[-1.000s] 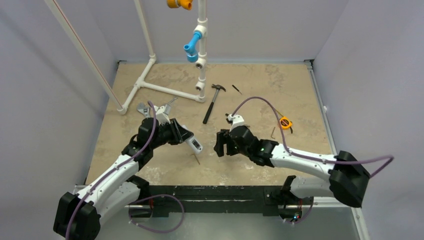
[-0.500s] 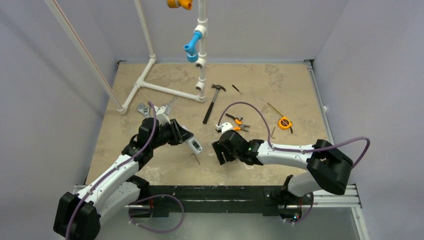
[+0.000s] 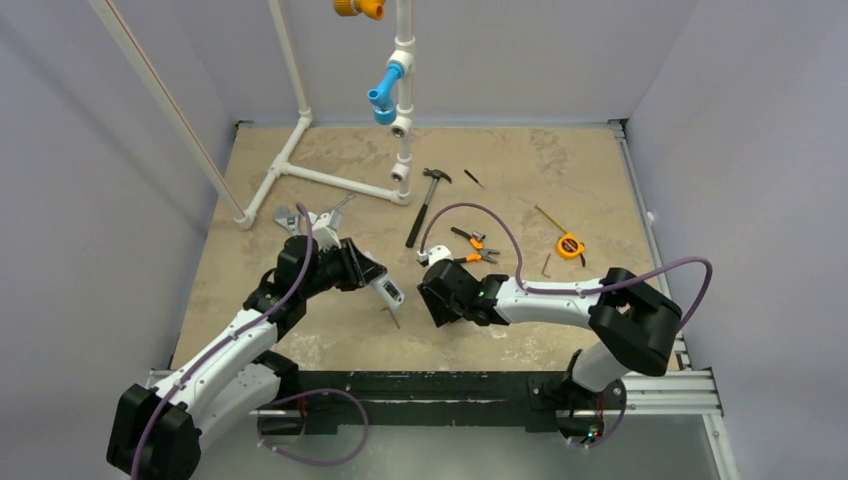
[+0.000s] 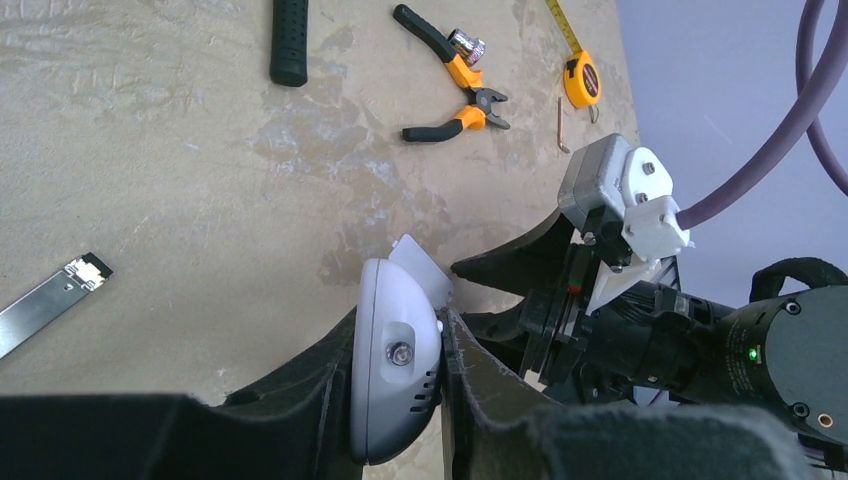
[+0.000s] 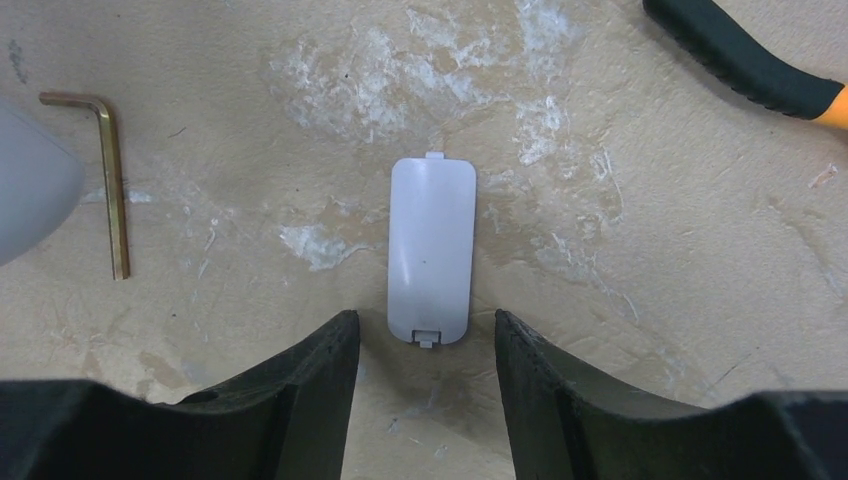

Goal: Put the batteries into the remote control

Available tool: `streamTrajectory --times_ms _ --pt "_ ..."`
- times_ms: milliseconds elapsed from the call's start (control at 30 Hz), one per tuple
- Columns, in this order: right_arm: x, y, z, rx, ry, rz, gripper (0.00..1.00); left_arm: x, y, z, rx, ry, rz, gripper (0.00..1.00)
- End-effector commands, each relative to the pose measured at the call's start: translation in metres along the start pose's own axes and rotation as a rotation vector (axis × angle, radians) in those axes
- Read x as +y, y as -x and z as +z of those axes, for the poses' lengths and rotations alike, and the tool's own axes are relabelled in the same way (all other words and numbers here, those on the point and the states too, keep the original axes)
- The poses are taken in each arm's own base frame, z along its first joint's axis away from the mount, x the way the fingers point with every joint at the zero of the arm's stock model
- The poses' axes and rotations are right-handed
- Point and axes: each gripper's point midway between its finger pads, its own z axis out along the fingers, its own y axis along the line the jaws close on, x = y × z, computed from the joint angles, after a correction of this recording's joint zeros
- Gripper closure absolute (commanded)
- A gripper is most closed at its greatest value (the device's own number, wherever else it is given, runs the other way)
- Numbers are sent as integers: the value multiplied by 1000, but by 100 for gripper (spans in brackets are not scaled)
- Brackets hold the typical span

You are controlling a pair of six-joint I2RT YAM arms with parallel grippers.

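The tan table (image 3: 300, 330) is stretching out under both arms. Near its middle, the left gripper (image 4: 397, 335) is clamping tight on the remote control (image 4: 393, 385). The right gripper (image 5: 425, 340) is hanging low with its jaws partly apart. It is gripping nothing, and its fingertips are flanking one end of the white battery cover (image 5: 432, 240). A hex key (image 5: 112, 190) is lying nearby.
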Motion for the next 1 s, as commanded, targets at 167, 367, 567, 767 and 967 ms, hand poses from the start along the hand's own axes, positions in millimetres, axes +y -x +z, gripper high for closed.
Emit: streamTrajectory --times_ms 167,367,567,767,967 --pt "-1 -2 0 24 -47 -19 59 -21 24 -4 -73 -56 26 100" --pt "-3 -4 5 28 -73 -13 62 -19 22 -3 -67 -49 25 100" --pt "1 -1 7 24 -63 2 58 -18 22 -3 -67 -49 25 100" --pt "0 -2 6 25 -73 2 70 -19 22 -4 -68 -49 26 100" --pt "-1 4 0 0 -73 4 78 -17 22 -3 -69 -44 25 100"
